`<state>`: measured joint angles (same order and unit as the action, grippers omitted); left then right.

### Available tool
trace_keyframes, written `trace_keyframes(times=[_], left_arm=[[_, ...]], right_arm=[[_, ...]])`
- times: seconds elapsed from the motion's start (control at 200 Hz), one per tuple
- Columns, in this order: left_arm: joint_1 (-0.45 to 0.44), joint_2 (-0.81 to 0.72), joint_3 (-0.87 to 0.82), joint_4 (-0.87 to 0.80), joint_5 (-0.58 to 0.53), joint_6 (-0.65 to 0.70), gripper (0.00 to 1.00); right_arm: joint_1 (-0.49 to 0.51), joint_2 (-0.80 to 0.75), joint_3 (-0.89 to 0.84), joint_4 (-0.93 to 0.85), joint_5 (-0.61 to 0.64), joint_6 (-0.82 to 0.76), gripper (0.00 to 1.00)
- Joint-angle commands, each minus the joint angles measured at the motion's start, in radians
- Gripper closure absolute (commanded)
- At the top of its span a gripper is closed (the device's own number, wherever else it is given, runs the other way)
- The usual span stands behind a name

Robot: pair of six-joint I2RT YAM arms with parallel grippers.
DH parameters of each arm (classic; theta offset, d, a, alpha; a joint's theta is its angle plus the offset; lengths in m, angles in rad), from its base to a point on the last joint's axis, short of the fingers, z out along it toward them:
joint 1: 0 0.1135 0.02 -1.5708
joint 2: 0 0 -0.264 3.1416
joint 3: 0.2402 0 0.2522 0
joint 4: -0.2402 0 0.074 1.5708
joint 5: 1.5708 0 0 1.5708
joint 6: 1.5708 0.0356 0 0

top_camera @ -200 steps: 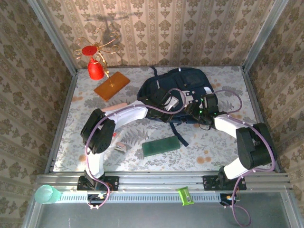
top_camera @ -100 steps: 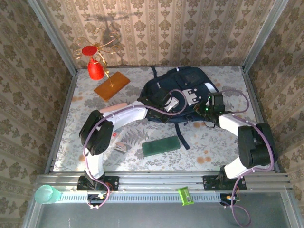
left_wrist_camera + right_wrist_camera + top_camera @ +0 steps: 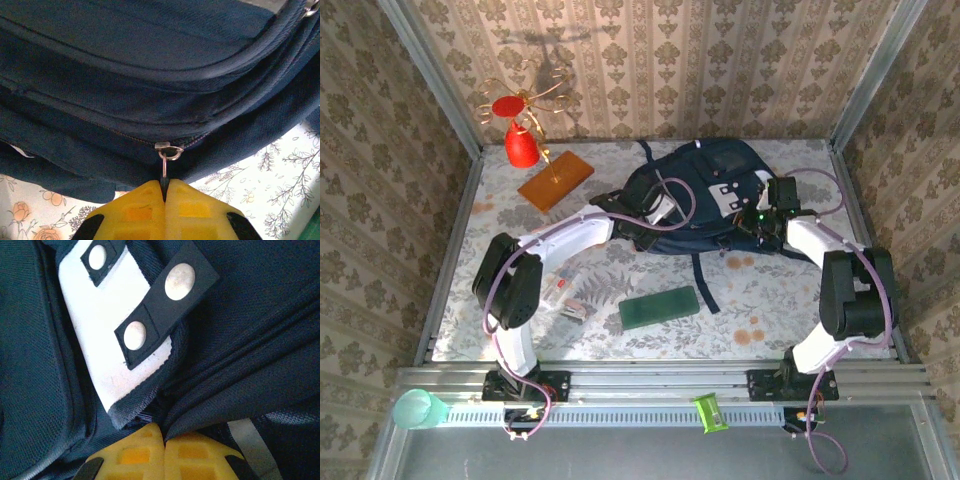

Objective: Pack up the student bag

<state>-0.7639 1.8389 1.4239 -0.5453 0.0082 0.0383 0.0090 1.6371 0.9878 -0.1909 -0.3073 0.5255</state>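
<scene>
Front rail: a teal cup (image 3: 417, 408) at the left end and a small green object (image 3: 707, 412) right of middle.

Front of the worktop (image 3: 770, 300), which has a floral cover: a flat green case (image 3: 660, 307) lies near the centre. A small packet (image 3: 565, 298) sits to its left, close beside the left arm's elbow. One dark strap (image 3: 703, 285) trails forward from the bag and ends just beside the case's right end.

Mid to back, right of centre: the student bag (image 3: 705, 165), navy, lies on the worktop with both arms reaching onto it from either side.

Left claw (image 3: 164, 184): yellow fingers pressed together, nipping the metal zip pull (image 3: 165, 161) that hangs from a zip on the bag's lower edge.

Right claw (image 3: 163, 434): fingers closed tight on a fold of the bag's navy fabric. The pinch is just below a white patch (image 3: 112, 345) crossed by dark tabs with round metal snaps (image 3: 180, 281).

Back left, well apart from the bag: an orange-brown board (image 3: 555, 180). A red glass hangs from a gold wire stand.
</scene>
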Motion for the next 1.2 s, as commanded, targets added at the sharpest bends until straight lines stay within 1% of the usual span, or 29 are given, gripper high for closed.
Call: trace_keyframes(times=[0.0,0.145,0.24,0.27,0.375,0.46,0.53,0.63,0.775,0.885,0.995,1.105,1.12,1.195], left_arm=[[-0.002,-0.051,-0.031,-0.041,0.066,-0.014,1.00],[-0.038,-0.043,-0.032,0.045,0.244,-0.075,1.00],[-0.058,-0.025,-0.014,0.086,0.315,-0.114,1.00],[-0.062,-0.021,-0.009,0.099,0.330,-0.126,1.00],[-0.064,-0.009,-0.005,0.144,0.343,-0.167,1.00],[-0.066,-0.003,0.001,0.158,0.324,-0.185,1.00],[-0.066,0.002,0.001,0.171,0.323,-0.192,1.00],[-0.067,0.009,0.000,0.184,0.335,-0.198,1.00],[-0.070,0.010,-0.008,0.196,0.334,-0.195,1.00],[-0.071,0.006,-0.011,0.196,0.327,-0.187,1.00],[-0.071,0.002,-0.013,0.184,0.305,-0.172,1.00],[-0.076,0.003,-0.011,0.157,0.263,-0.150,1.00],[-0.075,0.003,-0.011,0.151,0.255,-0.146,1.00],[-0.079,0.002,-0.018,0.133,0.227,-0.133,1.00]], right_arm=[[-0.022,0.028,0.074,-0.035,0.054,-0.048,0.96],[-0.014,0.071,0.156,-0.056,0.024,-0.048,0.91],[-0.009,0.071,0.196,-0.100,0.032,-0.066,0.84],[-0.009,0.062,0.197,-0.113,0.042,-0.071,0.80],[-0.002,-0.006,0.164,-0.141,0.085,-0.082,0.60],[0.016,-0.080,0.095,-0.151,0.116,-0.085,0.49],[0.041,-0.145,0.036,-0.150,0.125,-0.075,0.43],[0.082,-0.234,-0.067,-0.130,0.091,-0.035,0.33],[0.142,-0.337,-0.228,-0.027,-0.001,0.083,0.20],[0.170,-0.338,-0.302,0.079,-0.071,0.177,0.15],[0.207,-0.292,-0.327,0.182,-0.102,0.245,0.15],[0.225,-0.252,-0.336,0.260,-0.091,0.280,0.16],[0.224,-0.226,-0.341,0.284,-0.092,0.289,0.17],[0.223,-0.193,-0.343,0.328,-0.065,0.301,0.21]])
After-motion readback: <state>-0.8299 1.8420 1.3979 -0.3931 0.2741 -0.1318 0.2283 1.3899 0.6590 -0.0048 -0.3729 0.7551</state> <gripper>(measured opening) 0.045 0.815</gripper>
